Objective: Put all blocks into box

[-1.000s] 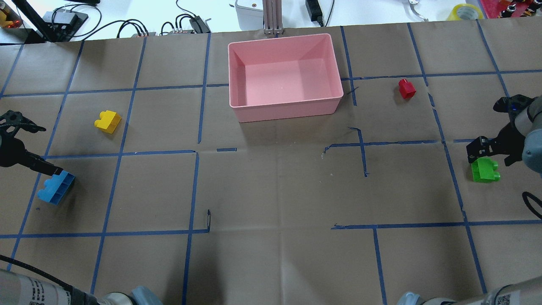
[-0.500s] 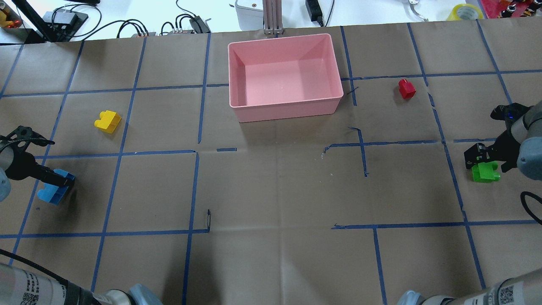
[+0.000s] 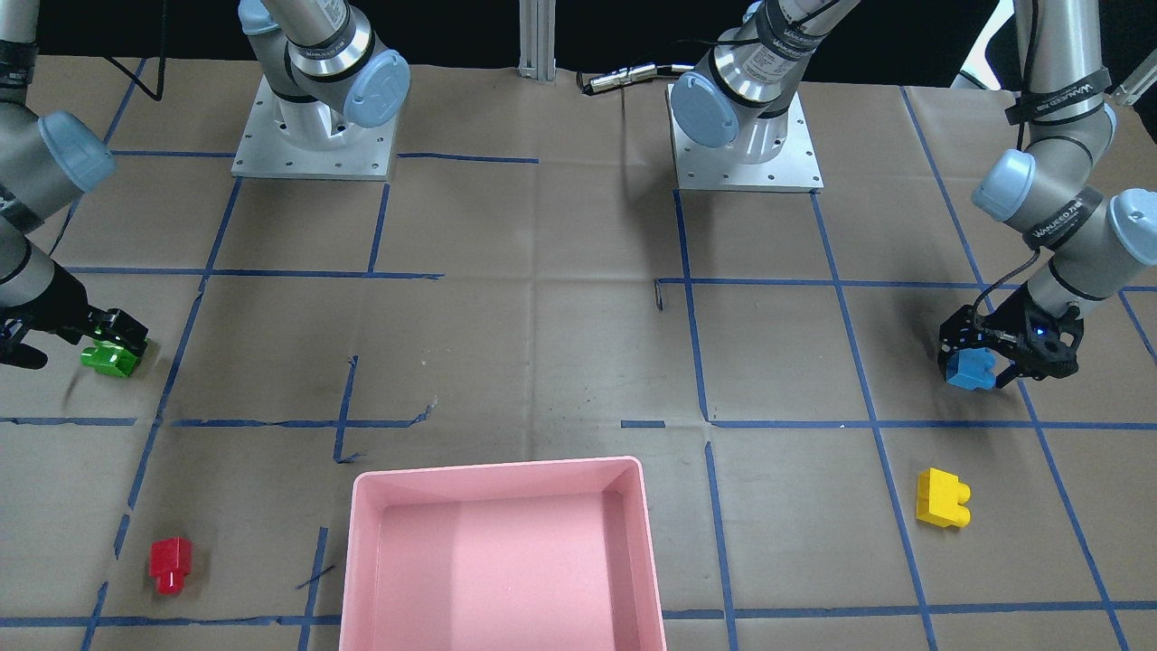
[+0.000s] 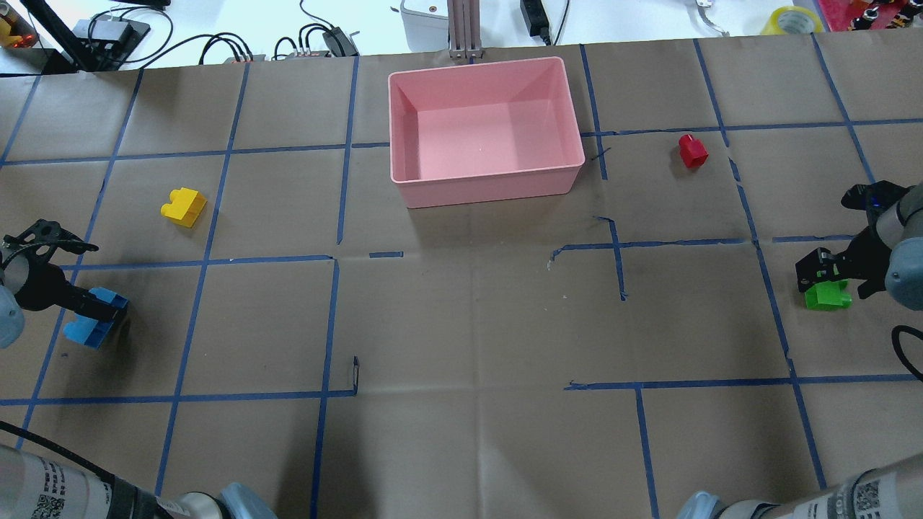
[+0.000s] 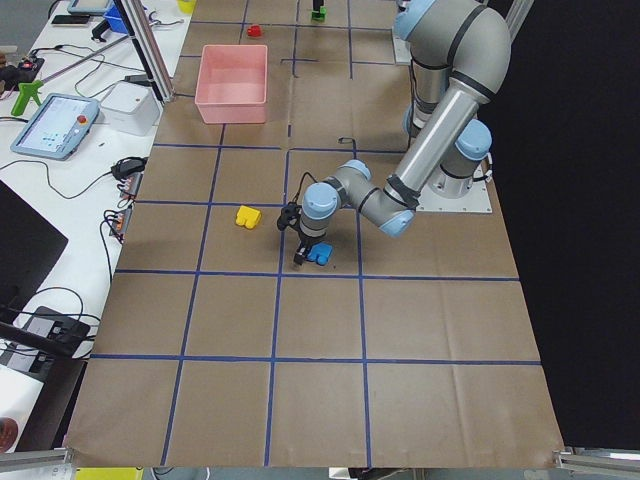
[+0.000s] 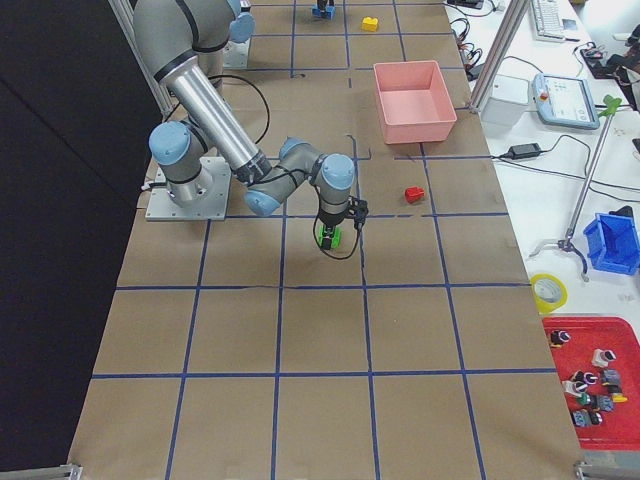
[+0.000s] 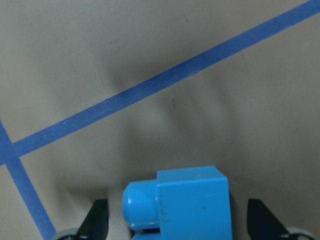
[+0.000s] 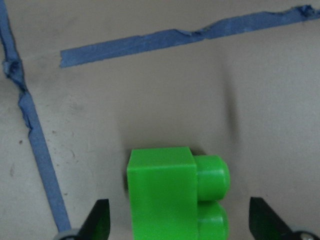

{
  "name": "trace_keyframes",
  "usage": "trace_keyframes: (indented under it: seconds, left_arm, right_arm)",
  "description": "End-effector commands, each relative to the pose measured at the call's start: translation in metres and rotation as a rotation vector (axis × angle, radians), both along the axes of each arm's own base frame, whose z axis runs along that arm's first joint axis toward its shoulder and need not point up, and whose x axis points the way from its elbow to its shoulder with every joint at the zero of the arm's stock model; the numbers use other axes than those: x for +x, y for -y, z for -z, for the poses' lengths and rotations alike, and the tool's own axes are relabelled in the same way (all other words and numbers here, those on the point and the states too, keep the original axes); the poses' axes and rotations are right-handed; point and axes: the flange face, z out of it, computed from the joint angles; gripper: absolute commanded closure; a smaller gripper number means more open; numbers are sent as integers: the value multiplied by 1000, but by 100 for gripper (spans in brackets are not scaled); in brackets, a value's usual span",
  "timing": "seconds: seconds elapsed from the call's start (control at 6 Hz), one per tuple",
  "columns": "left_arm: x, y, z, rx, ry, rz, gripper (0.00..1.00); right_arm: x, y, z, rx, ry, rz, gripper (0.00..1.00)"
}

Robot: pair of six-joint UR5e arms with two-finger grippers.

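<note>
The blocks are spread over the brown paper (image 4: 469, 324) that covers the table, all of them lying outside the box (image 4: 490, 189). Four studded plastic bricks are seen: a green block (image 8: 170, 195), a blue block (image 7: 190, 205), a yellow block (image 4: 183, 206) and a red block (image 4: 692, 151).

The green block is found far out on the robot's right. In the right wrist view it is shown lying on its side, a glossy square body with two round studs pointing sideways. It is straddled by the right gripper (image 8: 180, 220), whose fingers are held apart, with a strip of paper visible between each fingertip and the brick.

The blue block, longer than the others in the overhead view, is laid on its side far out on the robot's left. One rounded stud is seen in the left wrist view. The block is framed by the left gripper (image 7: 178, 222), whose fingers are likewise spread wide, with a gap left on either side.

The yellow block, a stepped piece, is placed on the robot's left, between the blue block and the box but well apart from both. The red block, the smallest of the four, is set to the right of the box, apart from it.

The box is seen as a pink rectangular tray with low walls and a rounded rim, placed at the far middle of the table.
</note>
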Motion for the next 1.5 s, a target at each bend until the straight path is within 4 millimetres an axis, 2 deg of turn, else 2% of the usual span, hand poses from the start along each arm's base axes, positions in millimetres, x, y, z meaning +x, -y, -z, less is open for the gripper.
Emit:
trace_keyframes:
  seconds: [0.0,0.17,0.33,0.5,0.67,0.83,1.0,1.17,1.33]
  left_arm:
    - [1,0,0,5,5,-5,44]
    - [0,0,0,11,3,-10,61]
    - [7,-1,-6,48,52,-29,83]
    - [5,0,-17,55,87,-48,96]
    - [11,12,-47,10,128,-67,100]
    - [-6,36,-101,5,117,-87,100]
    - [-33,65,-172,38,77,-167,100]
    - [-61,94,-221,56,52,-236,100]
    - [-99,119,-247,48,-23,-356,100]
  right_arm:
    - [0,-1,0,3,-1,1,41]
    - [0,-1,-1,9,1,1,71]
    - [0,0,-10,3,-1,-4,92]
    - [-2,3,-36,-5,-8,-4,94]
    - [3,8,-87,11,11,-17,93]
    - [28,23,-134,31,37,-59,93]
    - [74,53,-176,8,10,-168,93]
    - [125,81,-213,-54,-16,-235,92]
    - [182,94,-224,-91,5,-239,92]
